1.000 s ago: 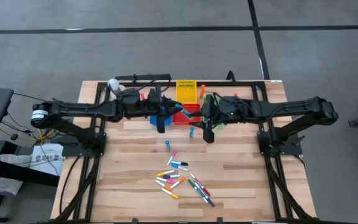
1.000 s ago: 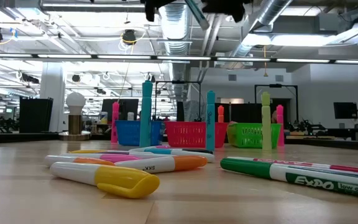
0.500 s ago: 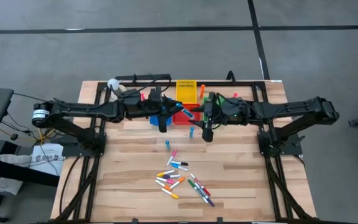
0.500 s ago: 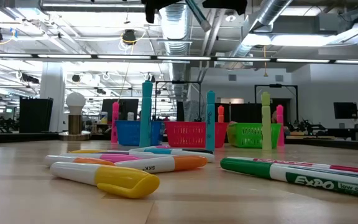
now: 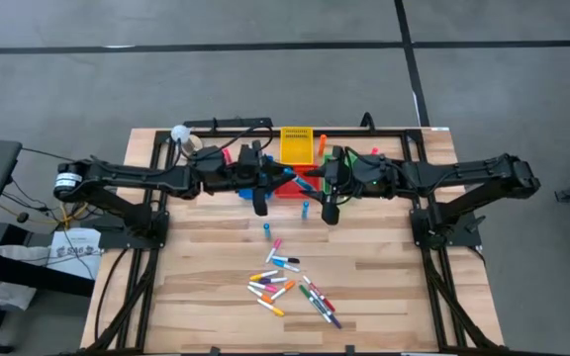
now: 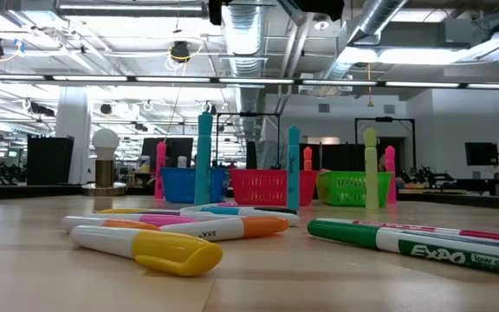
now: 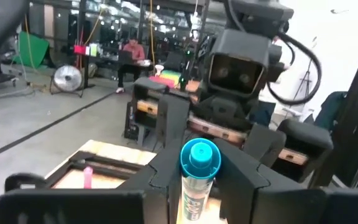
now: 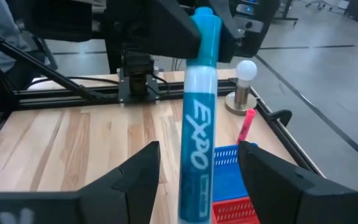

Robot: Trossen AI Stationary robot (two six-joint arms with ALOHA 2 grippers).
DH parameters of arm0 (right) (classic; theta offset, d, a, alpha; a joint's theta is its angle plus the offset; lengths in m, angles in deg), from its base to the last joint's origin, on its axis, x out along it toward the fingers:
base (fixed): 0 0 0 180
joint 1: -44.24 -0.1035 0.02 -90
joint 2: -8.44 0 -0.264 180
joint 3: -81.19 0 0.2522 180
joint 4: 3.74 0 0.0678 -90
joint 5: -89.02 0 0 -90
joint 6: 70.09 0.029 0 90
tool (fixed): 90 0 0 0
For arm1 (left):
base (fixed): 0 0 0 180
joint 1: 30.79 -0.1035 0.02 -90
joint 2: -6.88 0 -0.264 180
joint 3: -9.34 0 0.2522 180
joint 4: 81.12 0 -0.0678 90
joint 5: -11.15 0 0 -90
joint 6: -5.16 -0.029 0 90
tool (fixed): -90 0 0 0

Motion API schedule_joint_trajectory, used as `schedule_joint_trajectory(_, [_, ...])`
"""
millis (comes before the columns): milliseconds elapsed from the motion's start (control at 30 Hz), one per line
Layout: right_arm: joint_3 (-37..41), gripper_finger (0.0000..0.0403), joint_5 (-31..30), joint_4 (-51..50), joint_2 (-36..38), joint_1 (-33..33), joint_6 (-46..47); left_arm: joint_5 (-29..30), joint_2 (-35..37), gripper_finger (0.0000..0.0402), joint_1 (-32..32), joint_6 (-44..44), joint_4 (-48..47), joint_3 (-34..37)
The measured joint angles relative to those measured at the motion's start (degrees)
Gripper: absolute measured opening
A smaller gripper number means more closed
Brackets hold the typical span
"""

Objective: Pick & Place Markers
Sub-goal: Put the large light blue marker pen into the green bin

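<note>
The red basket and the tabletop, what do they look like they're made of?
The red basket looks like moulded plastic: uniform bright colour, with thin slatted walls that let light through in the low view. The tabletop looks like wood, probably butcher-block style: pale planks with visible grain and seams, and a soft satin sheen rather than gloss.

A loose cluster of markers in pink, orange, yellow, green, blue and purple lies flat on the worktop's near half. 2 blue ones stand upright farther back. A blue-capped, white-barrelled Expo marker is held aloft.
</note>
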Motion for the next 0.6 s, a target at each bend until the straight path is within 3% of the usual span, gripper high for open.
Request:
schedule_joint_trajectory(400, [0.0, 0.0171, 0.0, 0.7, 0.0, 0.0, 1.3, -0.1, -1.9, 0.0085, 0.4, 0.0, 2.0, 0.0])
schedule_joint_trajectory(600, [0.0, 0.0117, 0.0, 0.7, 0.0, 0.2, 3.3, 0.0, -2.0, 0.0085, 0.5, 0.0, 2.4, 0.0])
